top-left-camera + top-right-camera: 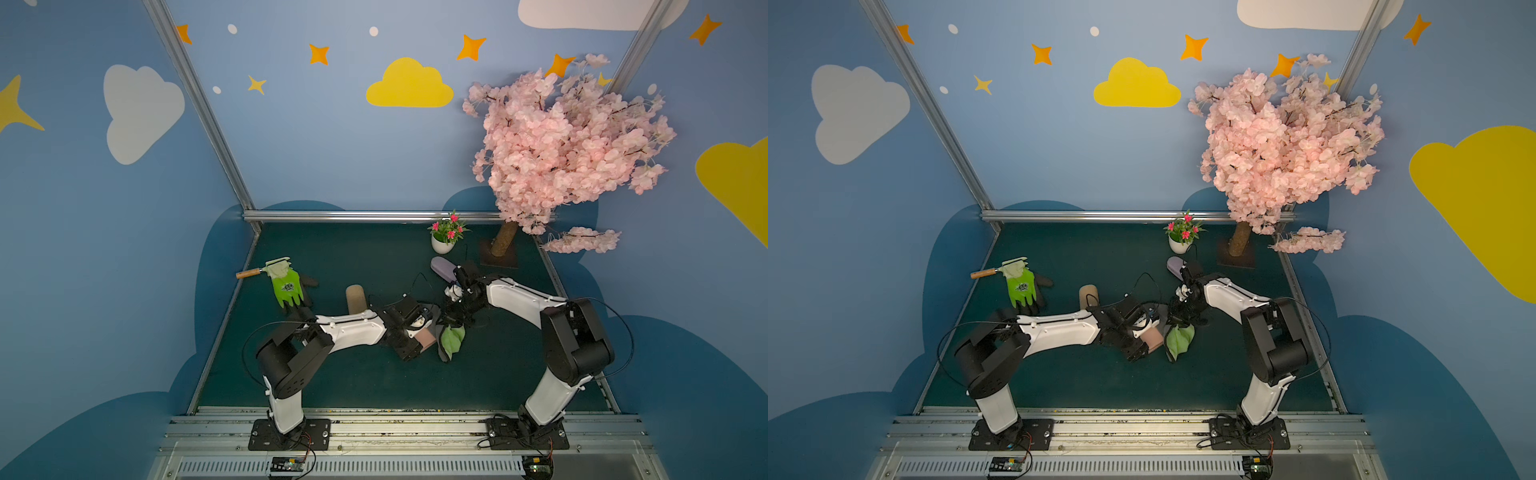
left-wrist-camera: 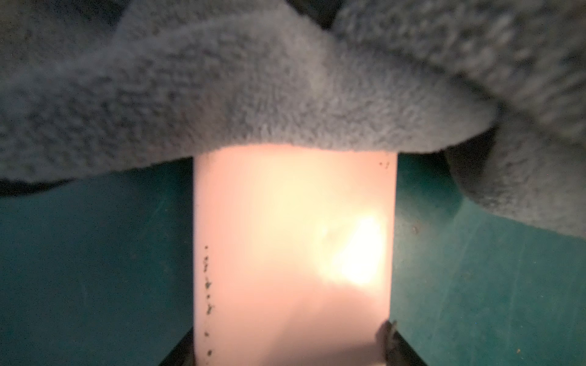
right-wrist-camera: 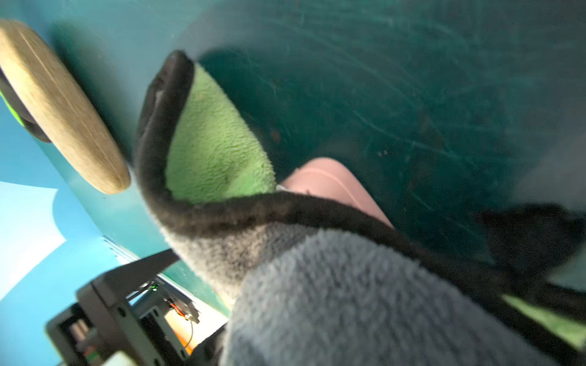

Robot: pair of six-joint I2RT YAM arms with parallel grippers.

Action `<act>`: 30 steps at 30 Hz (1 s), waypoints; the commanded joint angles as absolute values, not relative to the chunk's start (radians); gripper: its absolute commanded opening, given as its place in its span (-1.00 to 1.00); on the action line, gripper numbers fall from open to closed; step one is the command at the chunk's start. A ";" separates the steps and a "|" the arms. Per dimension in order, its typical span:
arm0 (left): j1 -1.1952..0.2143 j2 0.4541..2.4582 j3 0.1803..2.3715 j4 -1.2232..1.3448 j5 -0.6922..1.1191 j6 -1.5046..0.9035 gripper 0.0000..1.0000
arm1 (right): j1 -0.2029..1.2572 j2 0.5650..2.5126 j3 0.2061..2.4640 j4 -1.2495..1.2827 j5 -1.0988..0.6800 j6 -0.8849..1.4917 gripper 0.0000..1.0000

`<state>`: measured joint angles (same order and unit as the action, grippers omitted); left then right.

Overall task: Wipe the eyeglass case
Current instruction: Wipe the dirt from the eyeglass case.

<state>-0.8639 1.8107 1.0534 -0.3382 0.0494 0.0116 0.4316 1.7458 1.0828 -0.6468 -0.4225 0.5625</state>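
The pink eyeglass case point(image 1: 427, 338) point(image 1: 1152, 338) lies on the green mat near the middle, and my left gripper point(image 1: 415, 343) point(image 2: 288, 355) is shut on its sides. In the left wrist view the case point(image 2: 291, 253) shows dark specks along one edge. A fluffy cloth point(image 1: 452, 338) point(image 1: 1180, 340), green on one face and grey on the other, drapes over the case's far end. The cloth point(image 2: 253, 95) covers that end in the left wrist view. My right gripper point(image 1: 449, 319) is shut on the cloth point(image 3: 348, 301), which hides its fingers; the case point(image 3: 333, 187) peeks out beneath.
A tan case point(image 1: 355, 299) point(image 3: 63, 104) lies left of the left wrist, a purple case point(image 1: 441, 267) behind the right wrist. A green glove point(image 1: 286, 286) and wooden-handled brush point(image 1: 249, 273) sit far left. A flower pot point(image 1: 442, 243) and pink blossom tree point(image 1: 569, 153) stand at the back right.
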 commanded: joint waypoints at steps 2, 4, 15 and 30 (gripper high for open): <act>-0.824 1.862 1.018 -0.452 0.048 -0.072 -0.94 | 0.426 1.752 0.973 -0.869 -0.240 0.524 -1.00; -0.821 1.858 1.011 -0.448 0.051 -0.073 -0.94 | 0.440 1.725 0.967 -0.888 -0.244 0.520 -1.00; -0.820 1.862 1.010 -0.439 0.058 -0.074 -0.94 | 0.527 1.737 1.116 -0.770 -0.488 0.625 -1.00; -0.816 1.888 1.031 -0.475 0.073 -0.110 -0.94 | 0.392 1.870 1.249 -0.770 -0.383 0.601 -1.00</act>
